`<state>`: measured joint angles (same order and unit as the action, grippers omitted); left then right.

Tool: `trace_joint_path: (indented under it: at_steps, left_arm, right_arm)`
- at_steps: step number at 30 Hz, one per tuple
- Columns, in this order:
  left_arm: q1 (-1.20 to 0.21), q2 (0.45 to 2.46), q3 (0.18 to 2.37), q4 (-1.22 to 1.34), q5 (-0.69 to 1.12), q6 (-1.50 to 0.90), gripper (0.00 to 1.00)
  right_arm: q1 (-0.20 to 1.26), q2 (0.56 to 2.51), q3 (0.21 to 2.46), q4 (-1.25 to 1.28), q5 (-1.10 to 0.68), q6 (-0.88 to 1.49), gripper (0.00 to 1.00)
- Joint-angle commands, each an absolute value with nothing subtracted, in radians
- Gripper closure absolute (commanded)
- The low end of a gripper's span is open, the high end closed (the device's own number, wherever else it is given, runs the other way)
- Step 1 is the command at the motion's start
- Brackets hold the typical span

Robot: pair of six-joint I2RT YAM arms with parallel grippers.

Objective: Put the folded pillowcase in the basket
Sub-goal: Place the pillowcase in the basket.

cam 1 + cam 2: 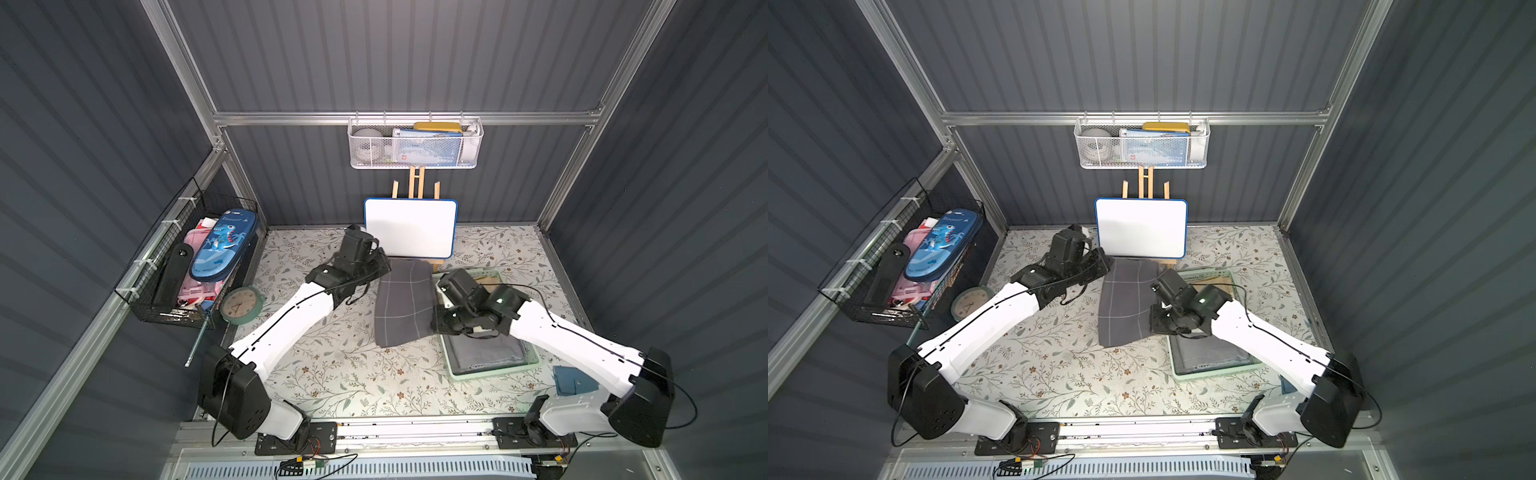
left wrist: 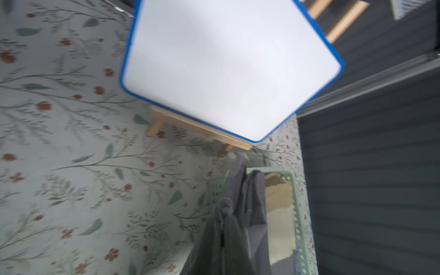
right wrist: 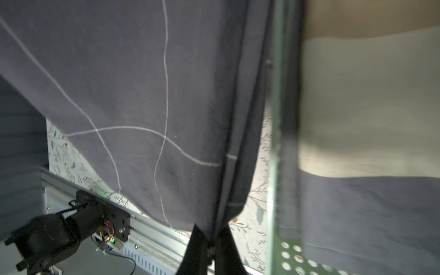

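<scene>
As you look in from the near side, right gripper (image 3: 209, 240): jaws closed on the near edge of the pillowcase (image 3: 142, 95), just beside the left wall of the basket (image 3: 276, 142).
pillowcase: grey, white grid lines, held up between both grippers, outside the basket.
in the basket: grey cloth (image 3: 369, 214) near end, tan cloth (image 2: 278, 190) far end.
left gripper (image 1: 384, 268): clamped on the pillowcase's far edge.
whiteboard (image 1: 411, 228): on an easel (image 1: 415, 183) behind the basket.
</scene>
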<state>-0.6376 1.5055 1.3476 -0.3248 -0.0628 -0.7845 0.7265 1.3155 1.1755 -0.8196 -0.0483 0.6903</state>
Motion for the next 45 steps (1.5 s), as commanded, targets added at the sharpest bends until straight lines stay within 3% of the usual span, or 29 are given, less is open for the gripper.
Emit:
trace_joint_path:
  at_steps: [1, 6, 12, 32, 33, 34, 37, 39, 44, 45]
  left_arm:
    - [-0.722, 1.613, 1.405, -0.31, -0.051, -0.793, 1.0]
    - [-0.817, 1.792, 1.565, -0.281, -0.034, -0.774, 1.0]
    - [-0.851, 1.876, 1.547, -0.214, -0.01, -0.778, 1.0]
    - [-0.838, 2.118, 1.614, -0.225, -0.013, -0.771, 1.0]
    - [-0.838, 2.12, 1.62, -0.236, -0.014, -0.773, 0.99]
    - [-0.838, 2.12, 1.625, -0.246, -0.013, -0.776, 0.89]
    - [-0.838, 2.106, 1.637, -0.268, -0.036, -0.775, 0.56]
    - [-0.839, 2.091, 1.638, -0.275, -0.057, -0.772, 0.4]
    - [-0.84, 2.081, 1.7, -0.37, -0.148, -0.76, 0.14]
    - [-0.84, 2.07, 1.701, -0.384, -0.168, -0.763, 0.02]
  right_arm:
    - [0.595, 1.22, 1.127, -0.968, 0.079, 0.642, 1.0]
    - [0.356, 1.111, 1.083, -1.063, 0.113, 0.555, 1.0]
    - [0.156, 1.084, 0.976, -1.04, 0.021, 0.52, 1.0]
    - [0.11, 1.151, 0.905, -0.986, 0.04, 0.611, 1.0]
    - [0.11, 1.153, 0.922, -0.986, 0.023, 0.612, 0.87]
    - [0.11, 1.154, 0.928, -0.989, 0.017, 0.611, 0.75]
    - [0.111, 1.15, 0.906, -0.981, 0.021, 0.601, 0.56]
    - [0.11, 1.147, 0.904, -0.993, 0.031, 0.614, 0.53]
    - [0.11, 1.107, 0.926, -1.018, 0.089, 0.634, 0.49]
    - [0.11, 1.095, 0.93, -1.023, 0.1, 0.632, 0.48]
